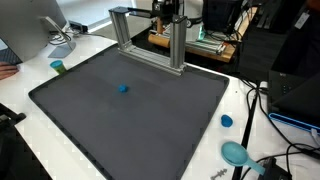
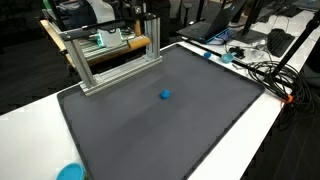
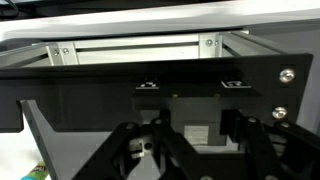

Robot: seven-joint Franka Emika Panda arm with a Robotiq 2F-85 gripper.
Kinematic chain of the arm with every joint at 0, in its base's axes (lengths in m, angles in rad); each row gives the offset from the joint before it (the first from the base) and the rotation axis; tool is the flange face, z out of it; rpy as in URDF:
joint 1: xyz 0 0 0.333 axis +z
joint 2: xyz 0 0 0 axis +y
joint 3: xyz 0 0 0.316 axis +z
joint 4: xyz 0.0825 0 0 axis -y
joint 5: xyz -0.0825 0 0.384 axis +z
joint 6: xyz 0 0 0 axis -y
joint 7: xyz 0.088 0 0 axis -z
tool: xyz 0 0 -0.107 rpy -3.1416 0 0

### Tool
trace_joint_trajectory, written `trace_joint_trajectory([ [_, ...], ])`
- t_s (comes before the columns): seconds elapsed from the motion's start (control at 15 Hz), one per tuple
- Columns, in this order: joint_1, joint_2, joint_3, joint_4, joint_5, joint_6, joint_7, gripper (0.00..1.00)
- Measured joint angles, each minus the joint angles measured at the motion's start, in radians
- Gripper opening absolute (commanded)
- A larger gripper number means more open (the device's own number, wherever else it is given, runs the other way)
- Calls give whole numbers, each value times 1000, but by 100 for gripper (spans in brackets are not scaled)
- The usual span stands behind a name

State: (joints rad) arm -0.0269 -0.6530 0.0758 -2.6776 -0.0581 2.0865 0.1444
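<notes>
My gripper (image 1: 168, 12) hangs at the back of the table, just above the right post of an aluminium frame (image 1: 178, 50). In the wrist view only its dark linkages (image 3: 190, 160) show along the bottom edge. They face a black plate and the frame's silver rails (image 3: 140, 50). The fingertips are out of sight, and I cannot tell whether anything is held. A small blue ball (image 1: 123, 87) lies alone on the dark mat (image 1: 100, 120), well in front of the frame. It is also in the other exterior view as the blue ball (image 2: 165, 95), with the frame (image 2: 84, 65) behind it.
A white table edge surrounds the mat. On it are a blue cap (image 1: 227, 121), a teal dish-like object (image 1: 235, 153), a small green item (image 1: 58, 67) and a monitor stand (image 1: 55, 35). Cables (image 2: 260, 70) trail off one side. Equipment is stacked behind the frame.
</notes>
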Motion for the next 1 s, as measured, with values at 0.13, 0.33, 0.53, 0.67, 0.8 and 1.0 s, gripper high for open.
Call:
trace_joint_trajectory([
  [0.13,1,16,1,18,-2,-24,-3,28],
  [0.33,2,60,28,74,-32,-93,5,28],
  [0.53,3,105,44,139,-47,-162,7,28],
  [0.67,3,129,46,164,-48,-190,12,28],
  [0.8,3,154,39,183,-45,-207,13,28],
  [1.0,4,190,20,201,-34,-222,12,29],
])
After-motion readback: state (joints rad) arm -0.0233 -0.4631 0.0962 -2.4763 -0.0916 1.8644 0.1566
